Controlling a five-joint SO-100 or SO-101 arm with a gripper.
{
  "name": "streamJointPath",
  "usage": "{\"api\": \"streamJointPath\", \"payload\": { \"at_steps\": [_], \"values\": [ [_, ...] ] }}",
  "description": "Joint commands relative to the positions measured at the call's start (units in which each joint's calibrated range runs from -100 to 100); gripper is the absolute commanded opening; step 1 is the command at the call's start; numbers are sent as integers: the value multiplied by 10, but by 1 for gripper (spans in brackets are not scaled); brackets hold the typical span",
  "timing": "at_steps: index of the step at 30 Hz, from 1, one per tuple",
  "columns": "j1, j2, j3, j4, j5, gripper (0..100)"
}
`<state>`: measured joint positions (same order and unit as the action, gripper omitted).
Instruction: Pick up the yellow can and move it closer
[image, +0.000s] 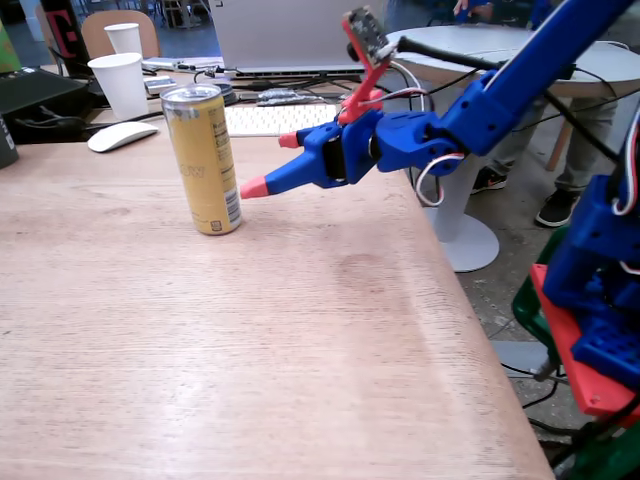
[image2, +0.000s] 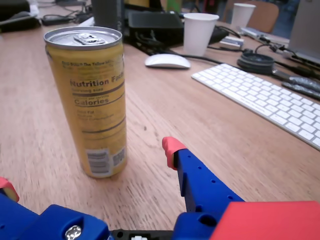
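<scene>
The yellow can (image: 203, 160) stands upright on the wooden table (image: 250, 340), its silver top and pull tab showing in the wrist view (image2: 90, 95). A small white barcode label sits near its base. My blue gripper (image: 270, 163) with red fingertips is open just to the right of the can in the fixed view, at about mid height. One red fingertip (image: 253, 187) is close to the can's side. In the wrist view the gripper (image2: 89, 167) is spread wide, and the can stands just ahead of the gap between its fingers. Nothing is held.
Behind the can are two white paper cups (image: 121, 84) (image: 124, 38), a white mouse (image: 122, 135), a white keyboard (image2: 265, 102) and a laptop (image: 280, 35). The wooden table's right edge (image: 470, 300) drops to the floor beside a round white table (image: 520, 55).
</scene>
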<state>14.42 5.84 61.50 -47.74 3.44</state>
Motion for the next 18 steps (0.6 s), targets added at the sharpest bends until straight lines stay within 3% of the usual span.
{"api": "streamJointPath", "payload": {
  "at_steps": [1, 18],
  "values": [
    [5, 80, -128, -12, 1, 60],
    [-17, 336, -520, -3, 1, 60]
  ]
}}
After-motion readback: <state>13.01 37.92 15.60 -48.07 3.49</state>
